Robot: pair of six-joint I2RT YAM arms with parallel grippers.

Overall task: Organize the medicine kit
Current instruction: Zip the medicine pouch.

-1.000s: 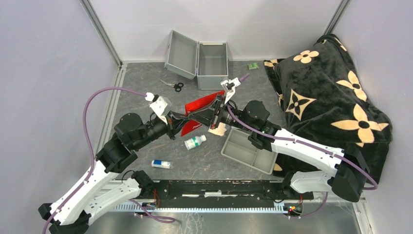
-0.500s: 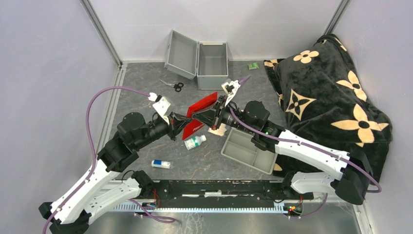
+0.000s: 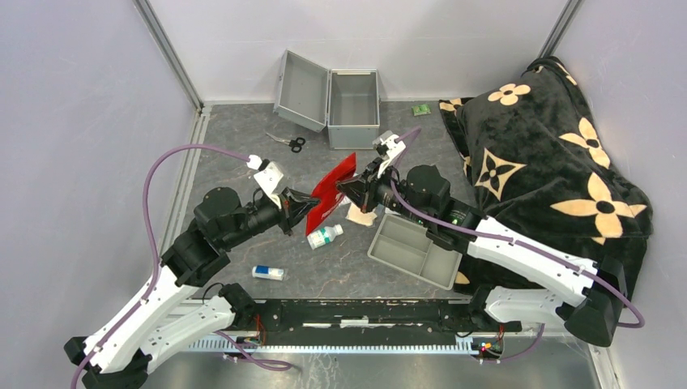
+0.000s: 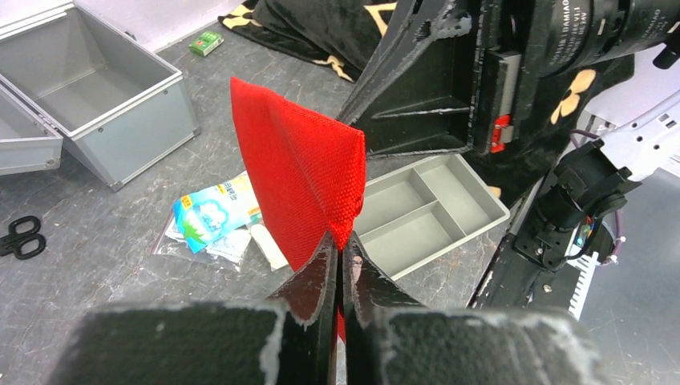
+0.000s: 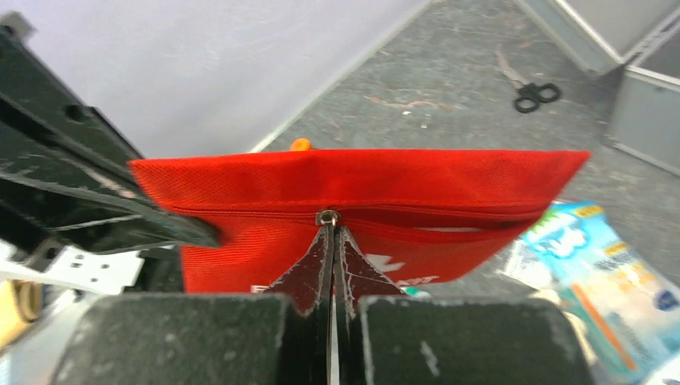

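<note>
**Kit open, pouch gripped twice**
Our medicine kit [image 3: 354,97] stands open at the far edge of the desk [image 3: 235,166]; nearer, the right claw [image 5: 331,233] has just clenched on the zip pull [image 5: 326,216] of the red pouch [image 3: 332,193] (left claw [image 4: 338,257] grips a corner), so we judge unzipping comes next.

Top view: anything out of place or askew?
Red pouch hangs tilted in the air, pinched between left gripper and right gripper. Medicine kit stands open with nothing visible inside, while a bottle lies on its side and the divided tray sits skewed outside it.
</note>
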